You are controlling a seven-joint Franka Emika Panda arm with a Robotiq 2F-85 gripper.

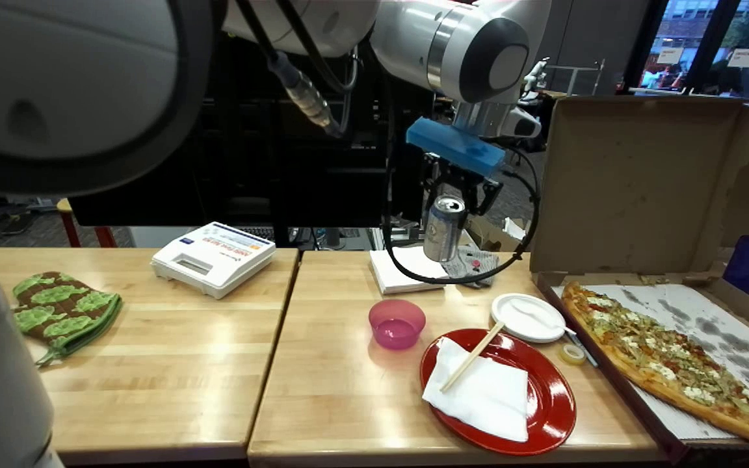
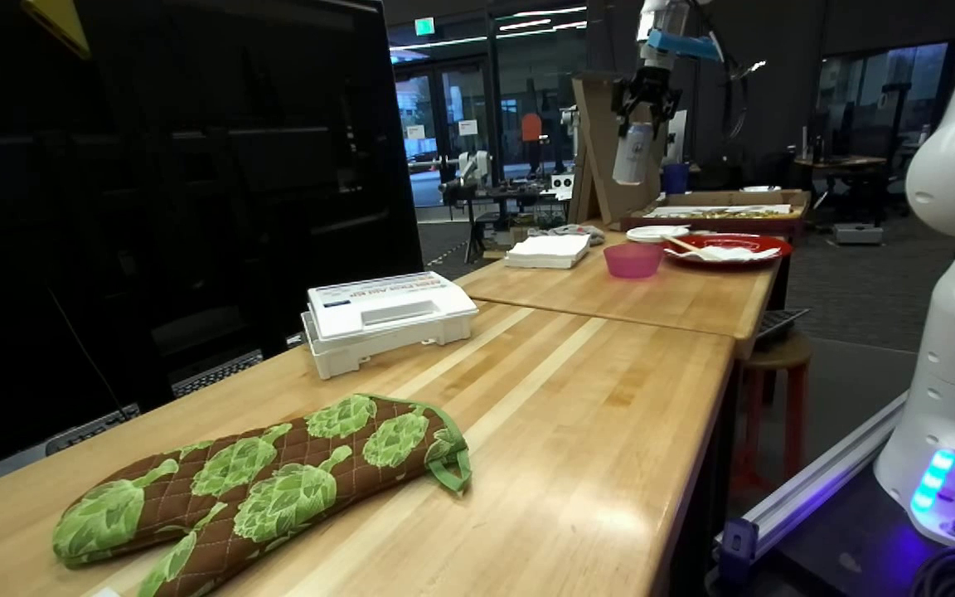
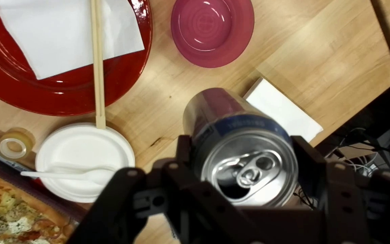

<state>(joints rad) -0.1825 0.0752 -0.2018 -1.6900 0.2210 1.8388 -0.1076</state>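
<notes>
Aloft, jaws grip silver can (image 3: 242, 149); oven mitt (image 2: 270, 481) visible only in exterior views.

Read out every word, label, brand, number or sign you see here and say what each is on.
"First Aid Kit": red, on the white case; its finer print is too small.
"ORIGINAL", probably: on the can, upside down in the wrist view; brand unreadable.
Too blurred or small to read: the pen, the paper signs, the green sign.
</notes>
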